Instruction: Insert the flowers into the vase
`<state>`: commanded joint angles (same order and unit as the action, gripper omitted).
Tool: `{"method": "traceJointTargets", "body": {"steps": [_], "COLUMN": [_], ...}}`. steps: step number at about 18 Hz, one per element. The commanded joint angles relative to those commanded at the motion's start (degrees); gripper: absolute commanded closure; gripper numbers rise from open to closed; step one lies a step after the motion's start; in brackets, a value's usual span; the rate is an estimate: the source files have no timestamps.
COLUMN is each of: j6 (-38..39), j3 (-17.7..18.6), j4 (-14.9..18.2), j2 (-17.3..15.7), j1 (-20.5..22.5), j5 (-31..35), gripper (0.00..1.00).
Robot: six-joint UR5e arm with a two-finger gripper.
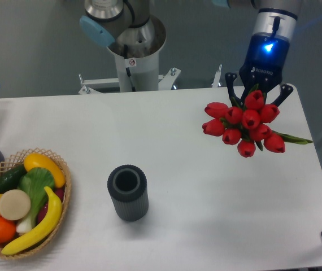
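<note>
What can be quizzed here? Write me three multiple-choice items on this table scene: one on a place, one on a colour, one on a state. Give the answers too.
1. Where does the vase stand?
A. inside the basket
B. on the table, right of the basket
C. under the tulips

2. What colour are the flowers?
A. red
B. yellow
C. white

3. What is the state of the vase?
A. lying on its side
B. upright, filled with flowers
C. upright, mouth empty

Answers:
1 B, since the vase sits on the white table apart from the basket rim.
2 A, since every bud by the hand is red.
3 C, since the round mouth faces up and nothing is in it.
</note>
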<state>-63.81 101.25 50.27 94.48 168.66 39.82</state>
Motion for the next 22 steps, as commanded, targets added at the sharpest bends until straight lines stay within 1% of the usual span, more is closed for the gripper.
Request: {"method": "traceJointTargets", "body": {"steps": [5, 8, 10, 14, 15, 16, 17, 18, 20, 22], "j6": [1.23, 1.05, 0.97, 0.53, 0.44, 0.0, -1.04, -2.53, -4.21, -5.62], "j3": [-0.26, -0.44, -0.53, -0.61, -0.62, -0.53, -0.44, -0.35, -0.35, -0.09], "j4": [-0.26, -0.44, -0.44, -0.61, -0.62, -0.62, -0.62, -0.62, -0.62, -0.62], "j2": [0.09, 0.17, 0.09, 0.35, 0.61, 1.22, 2.62, 3.33, 3.86, 4.31], "j1": [-0.35, -0.44, -0.61, -4.65, -5.36, -5.8, -6.41, -6.68, -8.08, -9.49], "j5": [-3.86, -11.4, -14.58, -16.43, -18.87, -22.64, -26.16, -28.72, -31.37, -32.69], "gripper": [0.63, 0.63, 0.63, 0.63, 0.63, 0.63, 0.63, 0.63, 0.63, 0.63]}}
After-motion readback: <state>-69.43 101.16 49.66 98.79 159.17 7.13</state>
